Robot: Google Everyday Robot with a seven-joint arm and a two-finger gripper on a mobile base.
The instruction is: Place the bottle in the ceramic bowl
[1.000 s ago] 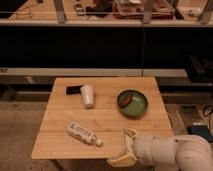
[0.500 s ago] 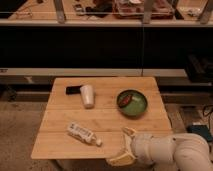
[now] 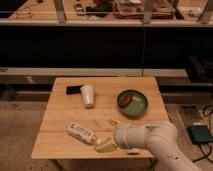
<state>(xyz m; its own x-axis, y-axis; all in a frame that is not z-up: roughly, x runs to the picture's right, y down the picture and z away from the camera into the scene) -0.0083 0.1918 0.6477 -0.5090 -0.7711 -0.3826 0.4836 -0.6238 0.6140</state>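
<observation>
On the wooden table, bottle lying beside gripper, fingers spread, white cup and ceramic bowl beyond.

I can read no word, number or brand anywhere in view. The bottle, lying left of centre low in the frame on the table, wears a speckled printed label, but its marks are too small to make out. My hand sits at the lower middle of the frame, just right of the bottle, fingers spread, with no legible lettering.
</observation>
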